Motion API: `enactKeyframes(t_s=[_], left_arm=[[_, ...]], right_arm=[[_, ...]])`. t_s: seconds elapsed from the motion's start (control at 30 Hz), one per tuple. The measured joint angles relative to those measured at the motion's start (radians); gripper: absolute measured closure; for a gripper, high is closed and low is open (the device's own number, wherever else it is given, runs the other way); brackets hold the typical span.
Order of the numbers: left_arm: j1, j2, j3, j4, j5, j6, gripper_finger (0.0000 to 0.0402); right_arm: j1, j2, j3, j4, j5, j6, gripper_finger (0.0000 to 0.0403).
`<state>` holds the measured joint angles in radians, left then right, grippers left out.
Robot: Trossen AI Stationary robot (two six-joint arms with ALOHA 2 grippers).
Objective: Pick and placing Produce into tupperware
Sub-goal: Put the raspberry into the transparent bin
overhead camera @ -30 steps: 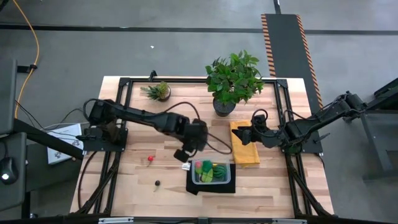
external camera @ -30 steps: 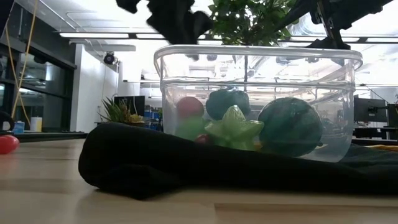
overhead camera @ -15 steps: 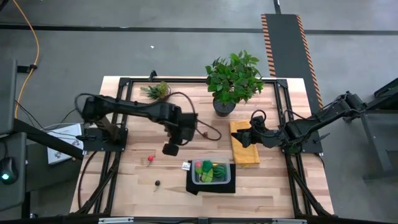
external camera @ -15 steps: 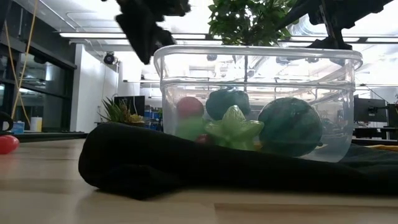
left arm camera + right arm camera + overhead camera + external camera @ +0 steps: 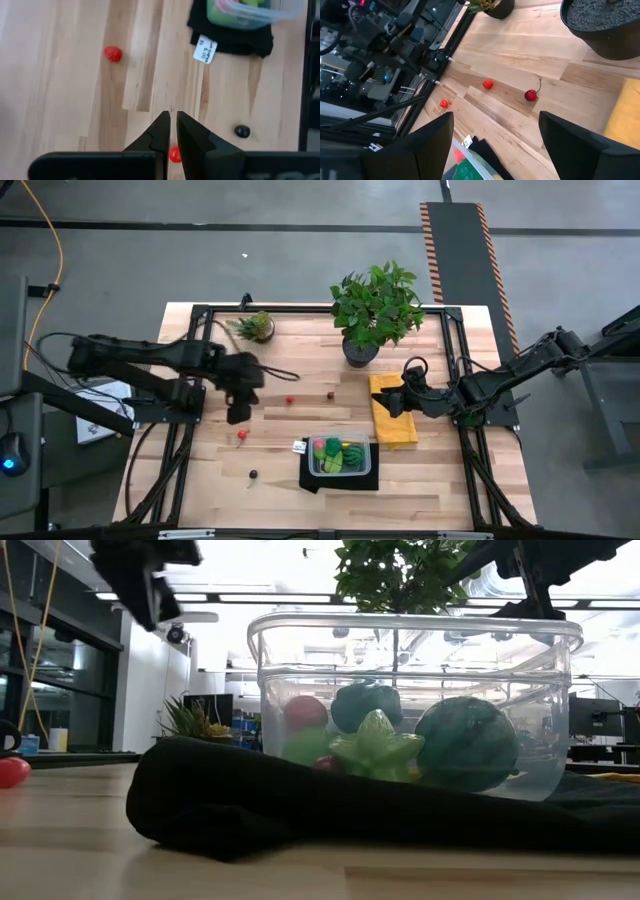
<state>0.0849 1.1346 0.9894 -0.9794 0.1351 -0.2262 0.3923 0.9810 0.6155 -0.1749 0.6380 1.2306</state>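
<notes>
The clear tupperware (image 5: 338, 455) stands on a black mat near the table's near edge and holds several green, red and yellow produce pieces (image 5: 378, 745). Loose produce lies on the wood: a red piece (image 5: 242, 436), a dark ball (image 5: 253, 474), a red berry (image 5: 290, 400) and a cherry (image 5: 330, 394). My left gripper (image 5: 238, 415) hovers shut, holding nothing, to the left of the tupperware; the red piece (image 5: 174, 154) lies on the table just beyond its fingertips (image 5: 172, 120). My right gripper (image 5: 392, 402) waits open over the yellow cloth (image 5: 395, 425).
A big potted plant (image 5: 375, 310) and a small one (image 5: 255, 327) stand along the far edge. A white tag (image 5: 205, 50) lies beside the black mat (image 5: 340, 477). Bare wood lies around the loose pieces on the table's left half.
My left gripper has swung away from above the tupperware's left end toward the table's left edge, and now hangs over the wood near the red piece. The tupperware and the loose produce have kept their places.
</notes>
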Motion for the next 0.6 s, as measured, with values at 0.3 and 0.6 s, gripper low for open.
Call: enactKeyframes(t_s=[0.3, 0.6], left_arm=[[0.000, -0.294, -0.180, 0.045, -0.194, -0.417, 0.0378], [0.000, -0.211, -0.262, 0.158, -0.348, -0.679, 0.0378]], right_arm=[[-0.010, 0.000, 0.000, 0.006, 0.006, 0.007, 0.0121], [-0.050, 0.000, 0.000, 0.013, -0.035, -0.026, 0.0121]])
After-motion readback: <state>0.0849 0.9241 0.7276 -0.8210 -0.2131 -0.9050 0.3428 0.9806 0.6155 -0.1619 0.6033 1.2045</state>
